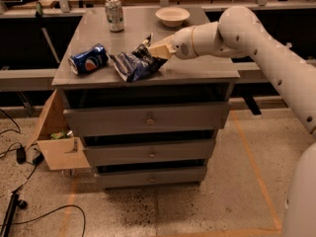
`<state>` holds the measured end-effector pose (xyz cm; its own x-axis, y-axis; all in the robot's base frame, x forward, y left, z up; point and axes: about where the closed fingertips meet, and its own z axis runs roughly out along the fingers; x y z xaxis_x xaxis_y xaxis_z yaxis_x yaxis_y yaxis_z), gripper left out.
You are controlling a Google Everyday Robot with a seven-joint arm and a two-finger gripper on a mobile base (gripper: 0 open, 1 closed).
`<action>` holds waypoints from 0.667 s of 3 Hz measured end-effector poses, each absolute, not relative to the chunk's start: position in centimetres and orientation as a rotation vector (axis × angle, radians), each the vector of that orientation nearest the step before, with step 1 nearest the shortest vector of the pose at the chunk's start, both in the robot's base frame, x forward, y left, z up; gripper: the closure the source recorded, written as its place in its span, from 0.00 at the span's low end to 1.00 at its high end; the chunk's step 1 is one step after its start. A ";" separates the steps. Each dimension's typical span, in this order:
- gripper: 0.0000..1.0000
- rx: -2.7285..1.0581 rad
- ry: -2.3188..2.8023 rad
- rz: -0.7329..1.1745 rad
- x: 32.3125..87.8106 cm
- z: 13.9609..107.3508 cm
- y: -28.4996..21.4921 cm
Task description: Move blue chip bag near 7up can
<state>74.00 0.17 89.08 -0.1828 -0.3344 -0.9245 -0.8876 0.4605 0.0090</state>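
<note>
The blue chip bag (134,63) is a crumpled dark navy foil bag with white print, lying near the front edge of the grey cabinet top (197,65). My gripper (154,51) reaches in from the right and is at the bag's upper right edge, touching it. The 7up can (114,14) stands upright at the back left of the top, well behind the bag.
A blue Pepsi can (89,59) lies on its side to the left of the bag. A white bowl (172,16) sits at the back, right of the 7up can. An open cardboard box (57,139) stands on the floor at the cabinet's left.
</note>
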 end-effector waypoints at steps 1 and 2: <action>1.00 -0.952 1.714 0.582 76.7 93.3 -3.7; 1.00 -0.813 1.700 0.463 79.9 97.1 -7.2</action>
